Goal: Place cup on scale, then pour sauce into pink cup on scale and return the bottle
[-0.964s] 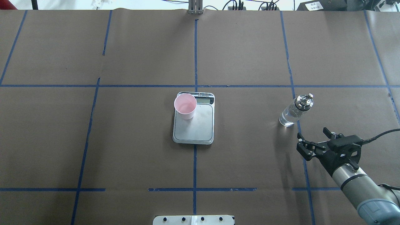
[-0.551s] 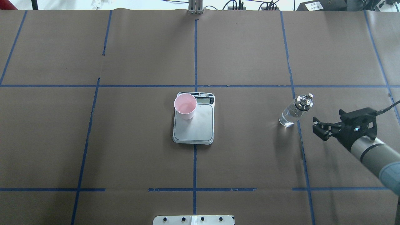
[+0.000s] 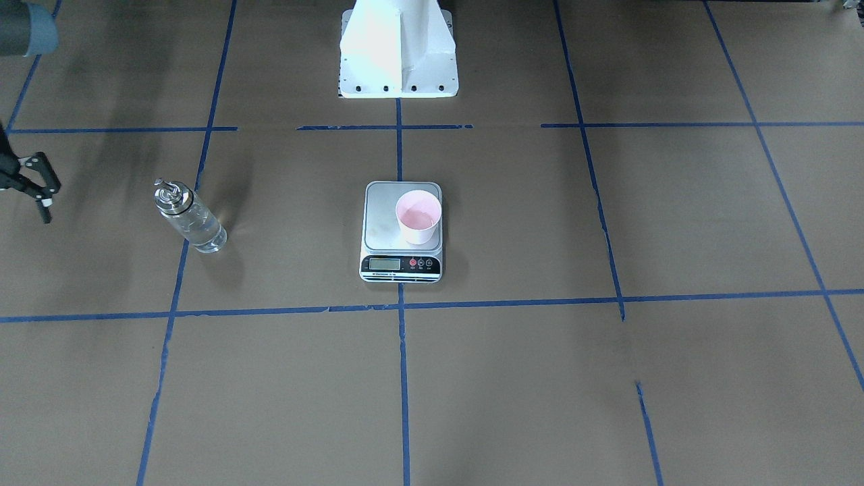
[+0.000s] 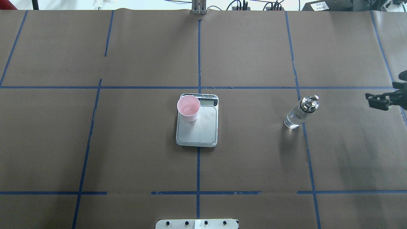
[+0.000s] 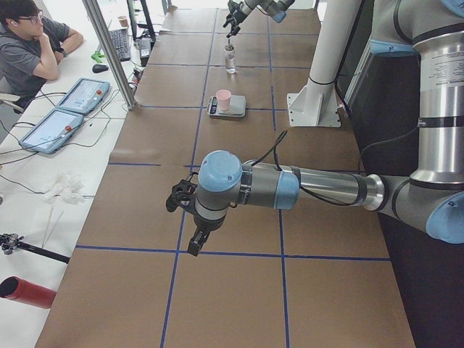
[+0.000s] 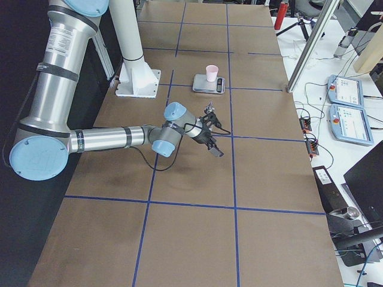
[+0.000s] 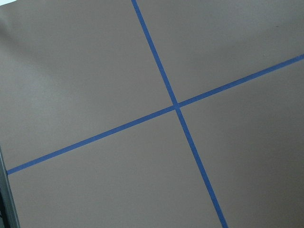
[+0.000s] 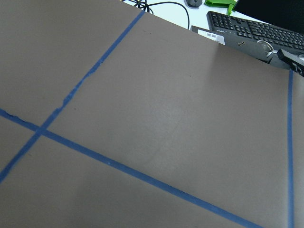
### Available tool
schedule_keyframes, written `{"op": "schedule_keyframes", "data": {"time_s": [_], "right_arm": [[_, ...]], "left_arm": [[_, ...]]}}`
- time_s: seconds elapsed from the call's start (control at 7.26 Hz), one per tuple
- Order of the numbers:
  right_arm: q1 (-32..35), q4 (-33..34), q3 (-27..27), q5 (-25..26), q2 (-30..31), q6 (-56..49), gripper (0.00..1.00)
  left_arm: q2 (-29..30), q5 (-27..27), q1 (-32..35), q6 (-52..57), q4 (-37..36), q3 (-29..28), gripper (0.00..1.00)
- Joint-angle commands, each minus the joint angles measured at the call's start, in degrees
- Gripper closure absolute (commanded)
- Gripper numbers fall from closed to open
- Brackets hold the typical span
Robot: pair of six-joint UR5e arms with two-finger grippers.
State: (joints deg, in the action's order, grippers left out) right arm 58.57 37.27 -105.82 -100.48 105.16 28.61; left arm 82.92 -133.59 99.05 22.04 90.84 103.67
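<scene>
The pink cup (image 4: pixel 188 107) stands upright on the far left corner of the scale (image 4: pixel 198 130), next to its display; both also show in the front view, the cup (image 3: pixel 418 216) on the scale (image 3: pixel 381 219). The glass bottle (image 4: pixel 299 114) with silver pourer cap stands upright on the table to the scale's right, with clear sauce inside; it also shows in the front view (image 3: pixel 191 221). My right gripper (image 4: pixel 376 101) is open and empty at the table's right edge, well clear of the bottle. My left gripper (image 5: pixel 183 221) shows only in the exterior left view; I cannot tell its state.
The robot's white base (image 3: pixel 398 54) sits at the near middle edge of the table. Blue tape lines cross the brown paper cover. A keyboard (image 8: pixel 256 28) lies beyond the table's far edge. An operator (image 5: pixel 29 43) and tablets (image 5: pixel 69 109) are at a side table.
My right gripper has swung away from the bottle, farther out and to the table's right edge, staying open and empty. Bottle, cup and scale have not moved.
</scene>
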Motion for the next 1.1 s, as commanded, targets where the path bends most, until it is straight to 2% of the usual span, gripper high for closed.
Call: {"op": "schedule_keyframes", "data": {"time_s": [0.0,0.14,0.28,0.55,0.83,0.96], "right_arm": [[19.8,18.4,0.9,-20.1,-4.4,-14.9,0.00],[23.2,24.8,1.0,-21.8,-4.9,-22.7,0.00],[25.3,28.7,1.6,-22.9,-4.8,-24.2,0.00],[27.0,35.1,5.4,-25.5,-4.2,-24.4,0.00],[27.3,35.2,10.7,-26.3,-3.8,-26.4,0.00],[27.3,35.2,12.6,-29.0,-3.8,-26.4,0.00]], "left_arm": [[-0.7,-0.1,-0.1,-0.8,-0.2,-0.7,0.00],[-1.2,-1.4,-0.2,-0.8,-0.2,-1.4,0.00],[-2.0,-3.3,-1.1,-0.7,0.0,-3.4,0.00],[-2.2,-3.4,-3.7,-0.7,0.1,-3.5,0.00],[-2.0,-5.3,-4.0,-1.5,0.0,-3.6,0.00],[-2.1,-5.6,-4.1,-5.7,0.0,-3.6,0.00]]}}
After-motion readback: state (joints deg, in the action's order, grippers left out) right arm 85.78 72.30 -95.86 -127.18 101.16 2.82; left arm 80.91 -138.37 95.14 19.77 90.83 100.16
